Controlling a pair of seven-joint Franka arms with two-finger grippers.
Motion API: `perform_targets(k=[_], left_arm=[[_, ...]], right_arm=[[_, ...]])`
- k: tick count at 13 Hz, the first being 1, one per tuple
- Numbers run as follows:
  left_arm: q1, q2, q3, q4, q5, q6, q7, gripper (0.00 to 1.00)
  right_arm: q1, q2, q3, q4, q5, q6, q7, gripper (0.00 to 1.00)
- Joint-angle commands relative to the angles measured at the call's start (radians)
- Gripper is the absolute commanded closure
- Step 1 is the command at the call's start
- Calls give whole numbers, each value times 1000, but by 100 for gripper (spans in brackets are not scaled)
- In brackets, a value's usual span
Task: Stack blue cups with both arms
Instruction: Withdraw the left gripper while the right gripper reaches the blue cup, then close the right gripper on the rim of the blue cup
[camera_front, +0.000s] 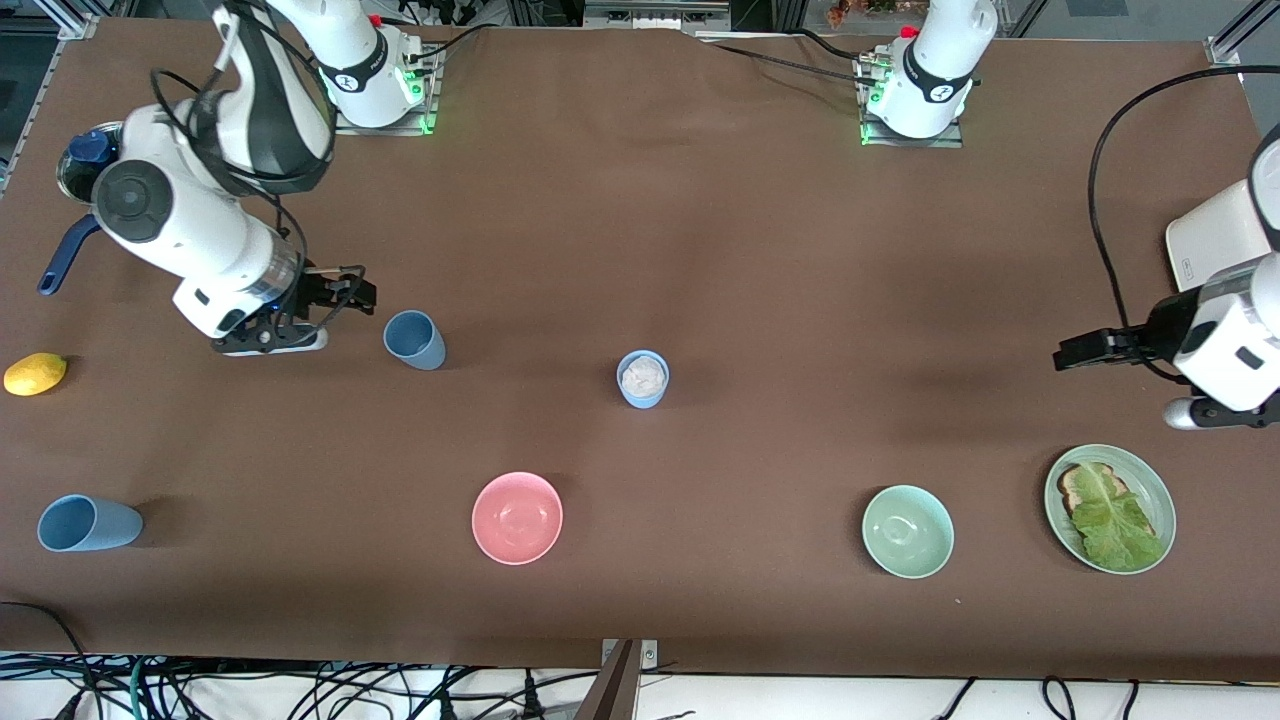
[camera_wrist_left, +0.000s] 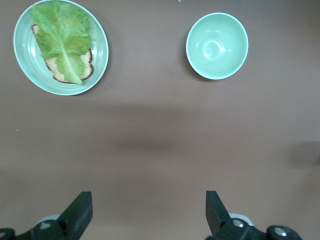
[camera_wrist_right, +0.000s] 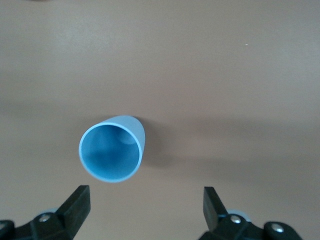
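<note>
Front view: brown table (camera_front: 700, 200) (cables (camera_front: 300, 690) along its edge) holds 3 blue cups (camera_front: 415, 340).

two white jointed arms (camera_front: 190, 230) with black bands, black cables and black grippers (camera_front: 345, 290).

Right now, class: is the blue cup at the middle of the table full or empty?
Full. The light blue cup stands upright, and a pale, lumpy filling shows inside its rim in the front view; what the filling is cannot be told.
</note>
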Motion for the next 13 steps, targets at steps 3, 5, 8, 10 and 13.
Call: perform_targets(k=[3, 5, 8, 10, 13], left_arm=[[7, -123, -11, -122, -6, -29, 26, 0], [8, -127, -11, -144, -7, 51, 46, 0], [-1, -172, -15, -143, -4, 56, 45, 0], [-9, -202, -24, -143, 22, 56, 42, 0], [-3, -257, -26, -149, 20, 38, 39, 0]], right_arm=[[2, 36, 21, -135, 3, 241, 17, 0], [3, 70, 21, -141, 3, 291, 17, 0], [5, 108, 21, -152, 2, 350, 17, 6], [6, 116, 21, -152, 1, 360, 17, 62], [6, 114, 21, -149, -3, 355, 11, 100]])
